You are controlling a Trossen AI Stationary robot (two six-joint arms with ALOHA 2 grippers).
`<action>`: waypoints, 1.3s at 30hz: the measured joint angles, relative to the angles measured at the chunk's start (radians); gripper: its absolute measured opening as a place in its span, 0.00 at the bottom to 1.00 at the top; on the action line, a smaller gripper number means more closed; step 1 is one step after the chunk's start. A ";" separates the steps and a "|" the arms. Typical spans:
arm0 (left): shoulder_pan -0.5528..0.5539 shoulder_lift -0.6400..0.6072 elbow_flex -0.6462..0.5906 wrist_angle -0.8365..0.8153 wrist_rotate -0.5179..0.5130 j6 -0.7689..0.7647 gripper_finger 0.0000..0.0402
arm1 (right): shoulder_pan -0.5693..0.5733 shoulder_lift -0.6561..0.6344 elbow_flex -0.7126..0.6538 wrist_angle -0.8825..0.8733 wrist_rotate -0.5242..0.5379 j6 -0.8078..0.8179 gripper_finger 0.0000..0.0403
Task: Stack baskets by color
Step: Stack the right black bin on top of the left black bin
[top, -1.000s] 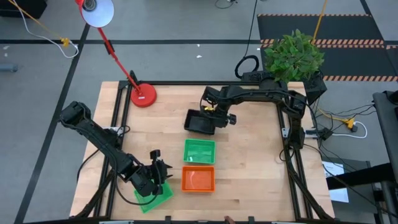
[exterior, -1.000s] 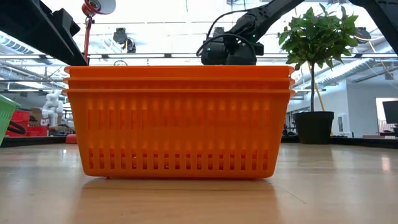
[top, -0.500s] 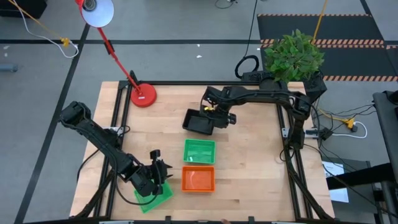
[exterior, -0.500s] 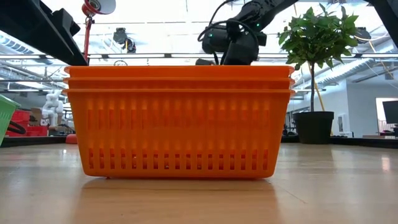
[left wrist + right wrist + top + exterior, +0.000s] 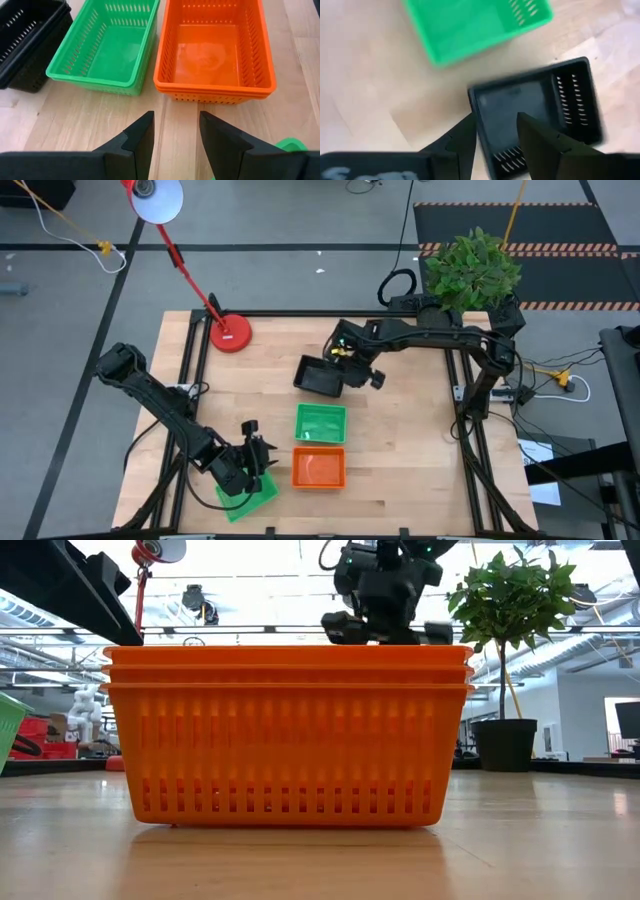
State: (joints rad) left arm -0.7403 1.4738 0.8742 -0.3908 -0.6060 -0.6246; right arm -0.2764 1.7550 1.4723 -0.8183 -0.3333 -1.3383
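A stack of black baskets rests on the table's middle, a green stack nearer, and an orange stack nearest. My right gripper hangs open above the black stack, clear of it, and shows above the orange stack in the low view. My left gripper stands open at the near left, pointing toward the green stack and the orange stack. A single green basket lies tilted under it; only its edge shows in the left wrist view.
A red lamp base stands at the table's far left corner, its arm slanting up and away. A potted plant stands past the far right corner. Bare wood lies right of the three stacks.
My right gripper has risen from the black stack's right side, gone slightly toward the table's right, and rolled its wrist. The black stack stays on the table.
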 joint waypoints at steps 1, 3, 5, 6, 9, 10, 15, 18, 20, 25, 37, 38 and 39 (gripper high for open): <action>0.000 0.000 0.000 0.001 -0.006 0.003 0.40 | 0.005 0.000 0.000 0.004 -0.018 0.075 0.33; 0.000 0.000 0.000 0.000 -0.020 0.018 0.40 | 0.012 0.002 -0.011 0.029 -0.066 0.187 0.33; 0.003 0.000 0.000 0.000 -0.027 0.029 0.40 | 0.021 0.000 -0.050 0.103 -0.094 0.272 0.33; 0.006 0.000 0.000 0.000 -0.027 0.029 0.40 | 0.026 0.000 -0.075 0.146 -0.095 0.301 0.33; 0.011 0.000 0.000 0.000 -0.028 0.028 0.40 | 0.046 -0.005 -0.156 0.238 -0.097 0.330 0.31; 0.012 0.000 0.000 0.000 -0.028 0.028 0.40 | 0.053 -0.006 -0.180 0.280 -0.110 0.331 0.30; 0.012 0.000 0.000 0.000 -0.030 0.027 0.40 | 0.093 -0.005 -0.292 0.473 -0.112 0.329 0.20; 0.012 0.000 0.000 0.000 -0.030 0.029 0.40 | 0.106 -0.008 -0.324 0.555 -0.111 0.316 0.12; 0.012 0.000 0.000 0.000 -0.030 0.032 0.40 | 0.109 -0.007 -0.340 0.579 -0.108 0.300 0.07; 0.012 0.000 0.000 0.000 -0.031 0.031 0.40 | 0.108 -0.007 -0.358 0.617 -0.031 0.297 0.01; 0.012 0.000 0.000 -0.001 -0.031 0.027 0.40 | 0.108 -0.007 -0.369 0.595 0.050 0.299 0.01; 0.012 0.000 0.000 -0.002 -0.031 0.026 0.40 | 0.108 -0.007 -0.369 0.592 0.050 0.299 0.01; 0.012 0.000 0.000 -0.002 -0.031 0.024 0.40 | 0.108 -0.007 -0.369 0.589 0.050 0.298 0.01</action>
State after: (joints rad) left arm -0.7280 1.4738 0.8742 -0.3923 -0.6373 -0.6006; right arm -0.1680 1.7481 1.1030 -0.2290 -0.2836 -1.0401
